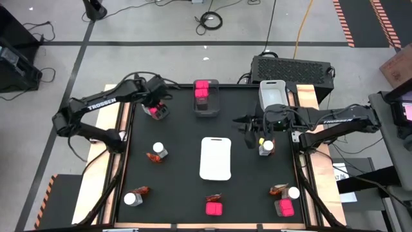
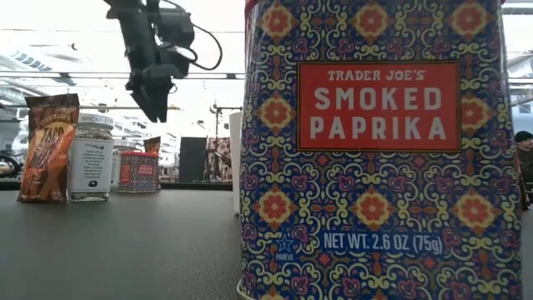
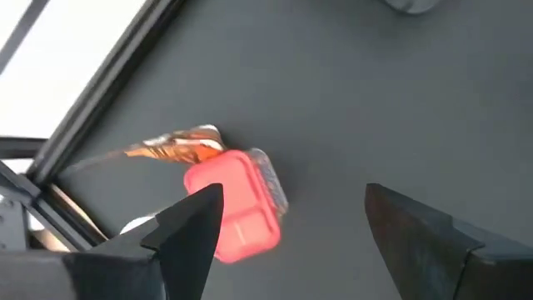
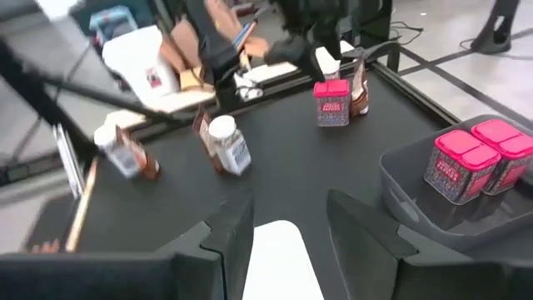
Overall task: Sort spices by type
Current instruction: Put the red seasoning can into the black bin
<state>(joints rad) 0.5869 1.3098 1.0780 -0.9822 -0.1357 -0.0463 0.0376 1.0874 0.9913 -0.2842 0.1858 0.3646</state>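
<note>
My left gripper [image 3: 291,225] hangs open above a cluster at the far left of the black table: a pink spice box [image 3: 237,208], a clear jar [image 3: 271,179] leaning against it and a red-orange packet [image 3: 179,146] behind. In the high view this gripper [image 1: 154,105] is over that box [image 1: 155,112]; the low view shows its fingers [image 2: 154,104] well above it. My right gripper [image 4: 287,225] is open with nothing between its fingers. It hovers right of centre [image 1: 248,134], pointing toward the table's left.
A grey bin [image 1: 207,108] at the far middle holds two pink boxes; a pale bin [image 1: 271,92] stands right of it. A white tray [image 1: 215,158] lies in the centre. More jars, packets and pink boxes sit at mid-left [image 1: 159,149], under my right arm [image 1: 266,147] and along the near edge [image 1: 214,207].
</note>
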